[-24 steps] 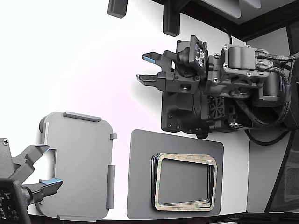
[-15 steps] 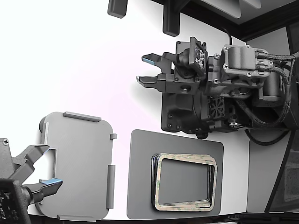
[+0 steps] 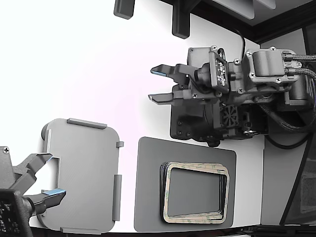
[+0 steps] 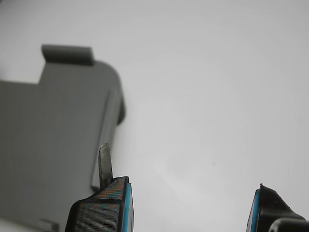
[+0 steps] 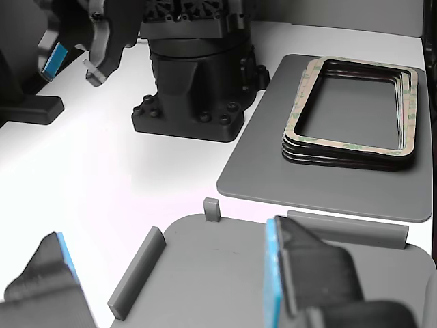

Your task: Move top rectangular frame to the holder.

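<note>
My gripper (image 3: 157,84) is hanging open, empty, above bare table, far from frame (image 3: 197,168). Frame is lying atop stack on dark mat (image 3: 148,197), right of holder (image 3: 84,168). Am judging it light, thin, a bit flexible, tan mottled face. Am planning to pinch one rail edgewise. Holder is matte grey with raised tabs.

Top rectangular frame (image 3: 196,193) on stack (image 3: 224,190), holder (image 3: 81,175) exterior view's left.

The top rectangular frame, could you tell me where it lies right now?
In the exterior view, the top rectangular frame lies on the stack of frames on the dark grey mat, to the right of the empty holder.
</note>
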You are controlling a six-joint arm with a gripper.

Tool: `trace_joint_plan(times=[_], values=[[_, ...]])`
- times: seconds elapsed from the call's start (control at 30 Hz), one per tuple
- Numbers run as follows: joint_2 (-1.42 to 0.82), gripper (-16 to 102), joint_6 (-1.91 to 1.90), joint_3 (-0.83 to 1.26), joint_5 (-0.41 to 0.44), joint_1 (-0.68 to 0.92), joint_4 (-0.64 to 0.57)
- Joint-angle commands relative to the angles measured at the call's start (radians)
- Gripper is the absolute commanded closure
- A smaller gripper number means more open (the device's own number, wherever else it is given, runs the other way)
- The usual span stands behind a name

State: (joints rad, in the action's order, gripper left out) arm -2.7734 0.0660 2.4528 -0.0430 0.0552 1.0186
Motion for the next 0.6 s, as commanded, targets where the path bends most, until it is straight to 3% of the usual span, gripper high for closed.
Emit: trace_joint_plan(times=[0.0,0.17,0.4,0.57], values=[[0.015,-14,0.132,-0.092,-0.078,0.0,0.035],[0.132,-9,0.279,-0.23,-0.103,0.094,0.13],[0.42,-14,0.371,-0.515,-0.067,0.265,0.318],[0.472,-14,0.399,-0.541,-0.005,0.42,0.336]])
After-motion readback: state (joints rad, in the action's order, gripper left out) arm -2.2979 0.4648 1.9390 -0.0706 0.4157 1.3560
